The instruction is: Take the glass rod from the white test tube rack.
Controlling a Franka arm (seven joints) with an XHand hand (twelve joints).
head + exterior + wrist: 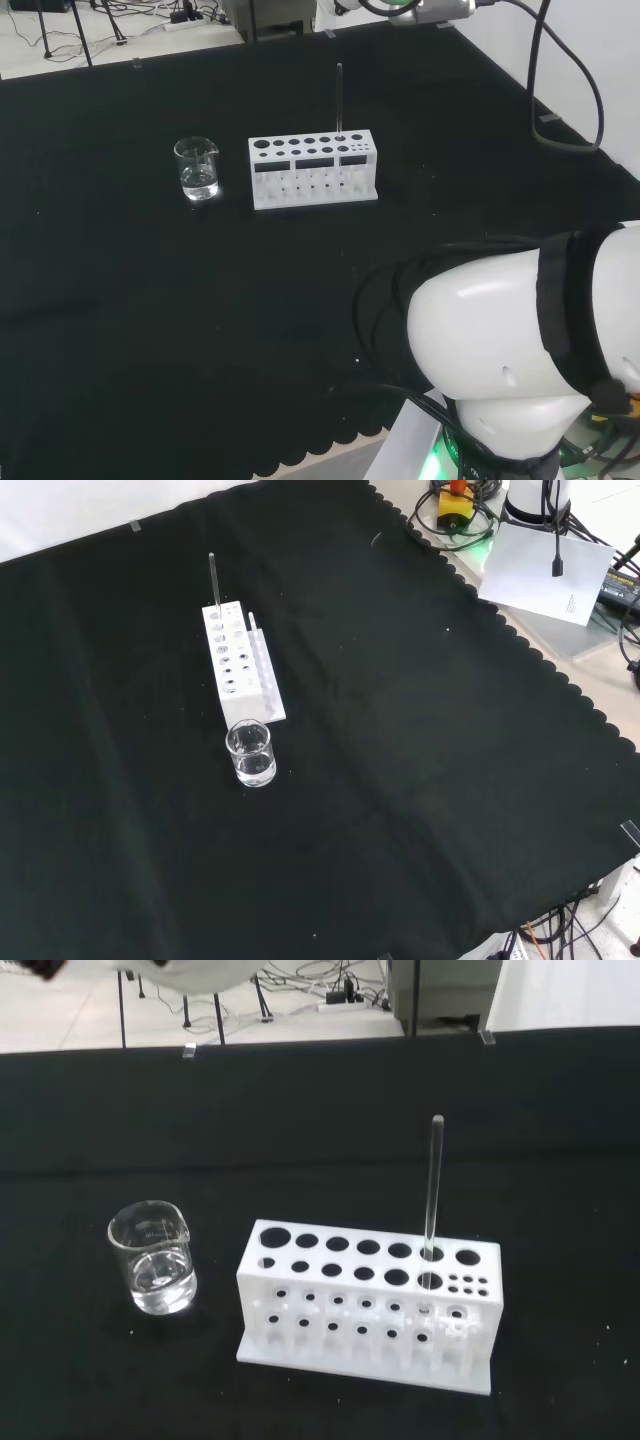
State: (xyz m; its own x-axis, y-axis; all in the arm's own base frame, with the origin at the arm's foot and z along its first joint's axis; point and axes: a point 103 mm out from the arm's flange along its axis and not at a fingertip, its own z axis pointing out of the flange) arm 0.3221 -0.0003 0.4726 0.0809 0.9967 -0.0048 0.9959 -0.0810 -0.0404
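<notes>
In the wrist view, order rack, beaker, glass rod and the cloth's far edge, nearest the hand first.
1. White rack, front row, closest before the hand.
2. Beaker, beside the rack, and glass rod, in its back row: too close to call.
3. Cloth's far edge, behind everything.

- A small clear beaker (197, 168) stands upright on the table (120, 330), which is covered with black cloth; clear liquid sits in its lower half.
- In the front view the beaker (250, 753) stands nearer the camera than the other ware, well in from the cloth's edges.
- The black cloth (420, 780) has a scalloped edge along its right side in the front view.
- A white sheet of paper (540, 570) lies beyond that edge, near a yellow box with a red button (456, 504) and dark cables.
- In the wrist view the beaker (152, 1257) shows a pouring lip at its rim.
</notes>
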